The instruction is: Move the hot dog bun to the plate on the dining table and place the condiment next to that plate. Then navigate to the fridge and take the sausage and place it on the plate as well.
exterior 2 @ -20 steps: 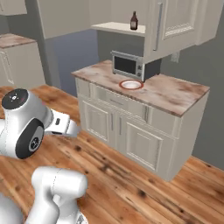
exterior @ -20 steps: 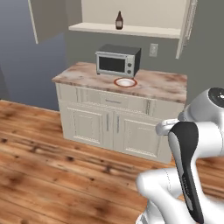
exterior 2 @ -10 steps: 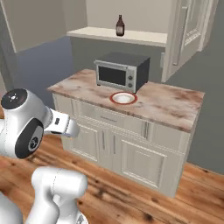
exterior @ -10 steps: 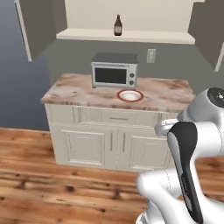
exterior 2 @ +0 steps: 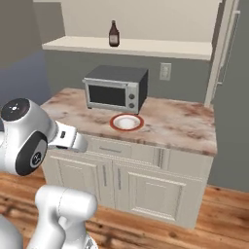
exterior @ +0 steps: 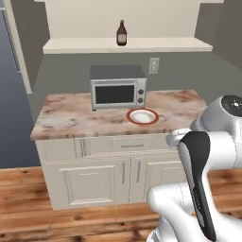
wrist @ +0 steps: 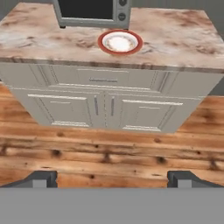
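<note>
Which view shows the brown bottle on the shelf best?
The left base view: the condiment stands upright on the shelf above the microwave, nearly head-on. The right base view shows it too, from an angle. The hand view looks lower, at the counter.

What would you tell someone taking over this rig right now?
Gripper: open and empty, well back from the counter, above the wood floor.
Condiment bottle: standing upright on the shelf above the microwave.
A red-rimmed white plate sits on the counter in front of the microwave; it is not the one the job needs.
Done: nothing visible so far.
Left: fetch the bottle, find the bun, brown plate, table and sausage, and carry out every placement.
</note>
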Available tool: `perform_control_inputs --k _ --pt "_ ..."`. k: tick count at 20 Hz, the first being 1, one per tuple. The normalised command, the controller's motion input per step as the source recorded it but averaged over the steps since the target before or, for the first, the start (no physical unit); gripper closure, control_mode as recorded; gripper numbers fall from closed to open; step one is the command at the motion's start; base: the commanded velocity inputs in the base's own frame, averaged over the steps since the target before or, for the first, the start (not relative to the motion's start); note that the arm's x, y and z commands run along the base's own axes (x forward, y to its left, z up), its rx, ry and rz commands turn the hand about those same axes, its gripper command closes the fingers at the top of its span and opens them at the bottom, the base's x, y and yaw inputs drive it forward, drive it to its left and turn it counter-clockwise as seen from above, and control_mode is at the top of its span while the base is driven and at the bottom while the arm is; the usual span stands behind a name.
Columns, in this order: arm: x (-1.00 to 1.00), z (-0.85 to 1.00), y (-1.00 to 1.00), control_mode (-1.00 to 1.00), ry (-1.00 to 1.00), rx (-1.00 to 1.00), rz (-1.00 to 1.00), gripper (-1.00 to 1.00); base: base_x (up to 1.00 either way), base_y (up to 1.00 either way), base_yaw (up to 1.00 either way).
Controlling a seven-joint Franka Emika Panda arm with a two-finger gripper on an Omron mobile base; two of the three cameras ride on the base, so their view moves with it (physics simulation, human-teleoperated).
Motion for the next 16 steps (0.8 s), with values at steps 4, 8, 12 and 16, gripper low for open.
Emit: perform_control_inputs --k 4,8,12,16 --pt "0.00 0.00 0.00 1.00 0.00 0.00 0.00 -1.00 0.05 0.00 -0.02" --pt "0.00 0.00 0.00 1.00 0.00 0.00 0.00 -1.00 0.64 0.30 -0.09" --pt "0.00 0.00 0.00 1.00 0.00 0.00 0.00 -1.00 0.85 0.59 -0.13" --pt "0.00 0.00 0.00 1.00 0.00 0.00 0.00 -1.00 0.81 0.50 -0.11"
